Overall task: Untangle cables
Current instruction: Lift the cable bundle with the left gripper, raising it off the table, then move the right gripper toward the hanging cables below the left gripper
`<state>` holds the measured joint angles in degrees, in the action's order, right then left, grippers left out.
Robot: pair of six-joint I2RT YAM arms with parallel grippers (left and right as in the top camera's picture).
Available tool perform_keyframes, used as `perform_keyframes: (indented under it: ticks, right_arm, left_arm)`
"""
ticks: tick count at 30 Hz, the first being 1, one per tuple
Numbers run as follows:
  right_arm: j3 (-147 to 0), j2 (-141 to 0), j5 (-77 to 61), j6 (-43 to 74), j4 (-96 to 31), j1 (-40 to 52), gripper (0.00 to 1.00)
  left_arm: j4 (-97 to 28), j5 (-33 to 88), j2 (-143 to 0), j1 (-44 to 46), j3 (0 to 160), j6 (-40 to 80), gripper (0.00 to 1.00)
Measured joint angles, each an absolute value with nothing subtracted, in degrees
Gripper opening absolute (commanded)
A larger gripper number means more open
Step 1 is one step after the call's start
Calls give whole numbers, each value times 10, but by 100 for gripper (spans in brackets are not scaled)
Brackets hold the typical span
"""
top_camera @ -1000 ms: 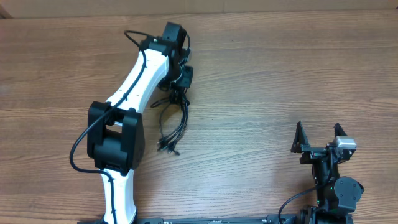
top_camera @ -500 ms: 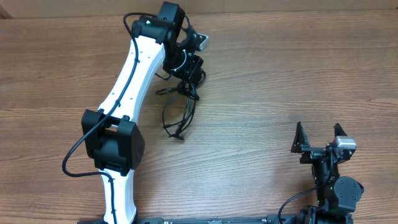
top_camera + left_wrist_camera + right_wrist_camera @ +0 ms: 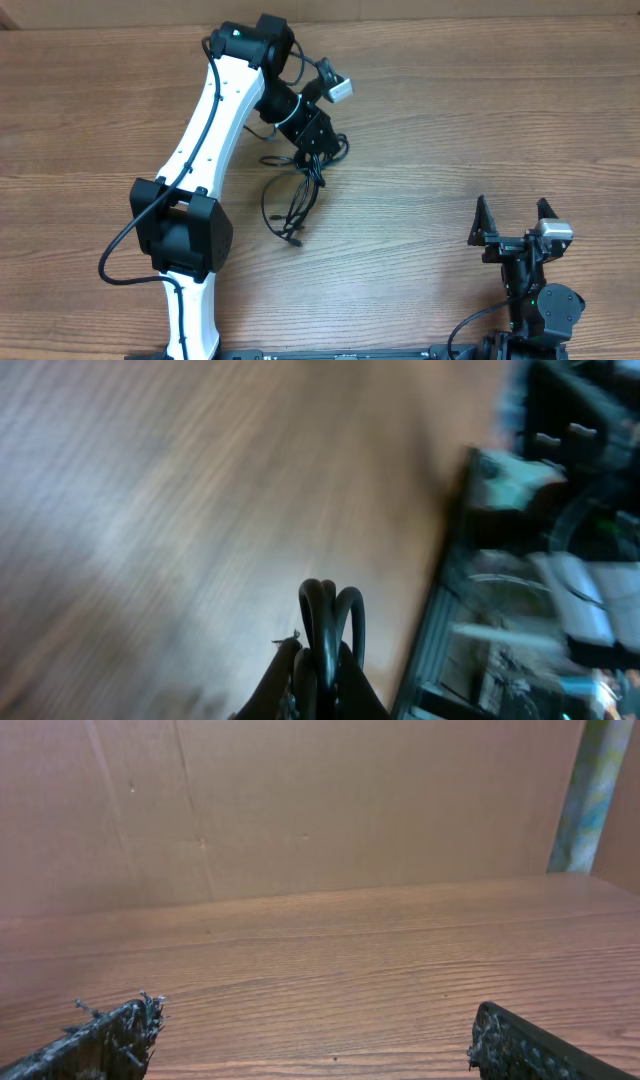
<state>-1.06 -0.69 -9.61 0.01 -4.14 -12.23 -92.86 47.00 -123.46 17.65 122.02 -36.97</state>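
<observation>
Thin black cables sit upper middle, pinched tight by our left gripper, maybe to pull them loose. Our right gripper waits wide apart.

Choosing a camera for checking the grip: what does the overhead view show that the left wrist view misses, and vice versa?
Only overhead: the full loops of the thin black cables and the open right gripper. Only left wrist: a close-up of loops between its fingers. Both: the left gripper shut on the cables, above the brown wooden table.
</observation>
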Motion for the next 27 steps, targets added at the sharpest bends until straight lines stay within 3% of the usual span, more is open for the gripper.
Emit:
perform_keyframes:
  ticks: [9,19,27]
  right_arm:
    - [-11,-7,-102,13,-27,-122,100]
    - [-11,-6,-248,229,91,-122,100]
    - [-56,-8,-353,327,2,-122,100]
  left_arm:
    - [-965,597,-1235,176,1220,-521,4]
    - [-960,715,-1235,176,1220,-641,4]
    - [-953,742,-1235,176,1221,-662,4]
